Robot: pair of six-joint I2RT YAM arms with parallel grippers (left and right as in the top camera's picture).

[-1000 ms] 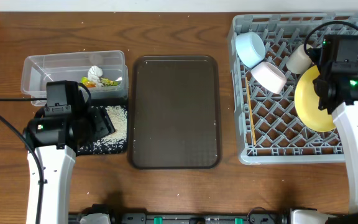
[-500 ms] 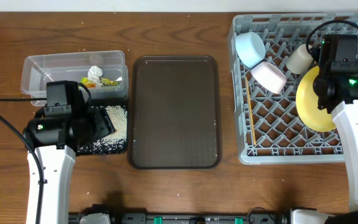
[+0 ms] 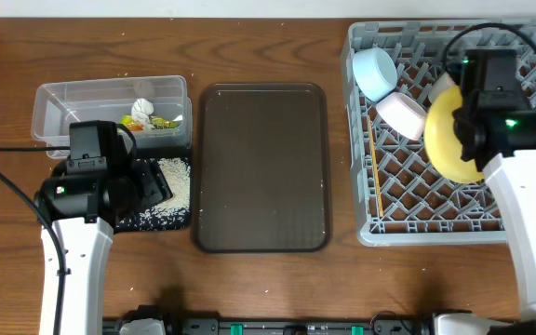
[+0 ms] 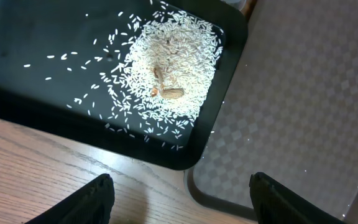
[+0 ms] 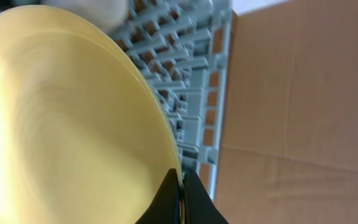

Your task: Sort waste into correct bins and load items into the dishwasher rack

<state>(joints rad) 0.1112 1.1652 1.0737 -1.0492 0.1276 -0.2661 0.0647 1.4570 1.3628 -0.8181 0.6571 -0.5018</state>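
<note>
Pinching yellow plate point(image 3: 438, 140): right pincer point(image 5: 180, 180); left pincer point(image 4: 182, 190) spread by black tray point(image 4: 17, 93); wooden table point(image 3: 268, 37)

Table point(image 3: 249, 37) holds box point(image 3: 82, 100), black tray point(image 3: 147, 220), brown tray point(image 3: 261, 167), rack point(image 3: 435, 233).

Overhead straight down; left wrist close, shares black tray point(image 4: 17, 93).

On the bench point(image 3: 268, 288), the serving tray point(image 3: 261, 167) lies at centre. At ten o'clock is the box point(image 3: 82, 98), with the wrapper point(image 3: 164, 122) and scrap point(image 3: 142, 109) inside. At eight o'clock the shallow tray point(image 3: 152, 223) holds rice point(image 3: 175, 181). At three o'clock the rack point(image 3: 408, 200) holds the rear bowl point(image 3: 374, 71), the second bowl point(image 3: 401, 113), the plate point(image 3: 445, 140) and the chopsticks point(image 3: 373, 167).
</note>
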